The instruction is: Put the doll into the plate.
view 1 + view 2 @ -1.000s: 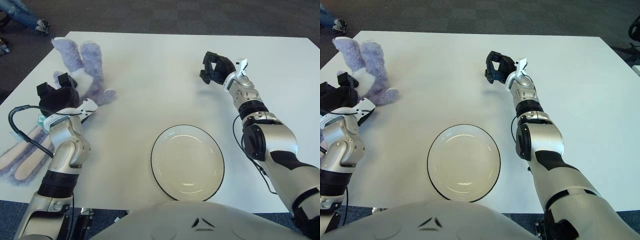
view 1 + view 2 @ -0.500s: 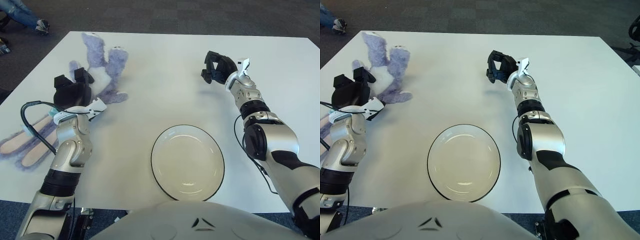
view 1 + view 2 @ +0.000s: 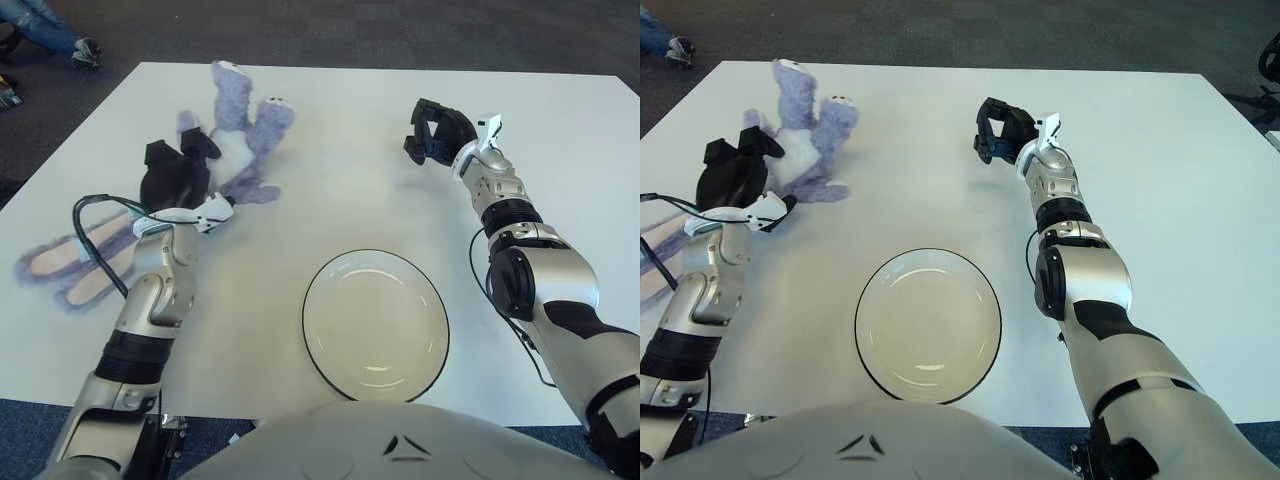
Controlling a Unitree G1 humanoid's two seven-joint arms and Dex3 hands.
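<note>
Here, left hand (image 3: 178, 178) grips the fuzzy purple doll (image 3: 240, 130) (long floppy ears).

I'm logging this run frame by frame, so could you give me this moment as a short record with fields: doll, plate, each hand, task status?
doll: purple plush doll lying at the table's far left
plate: white, dark-rimmed plate at the near centre, nothing in it
left hand: left hand closed on the doll's middle
right hand: right hand idle over the far right, fingers curled, holding nothing
task status: doll not yet in plate
</note>
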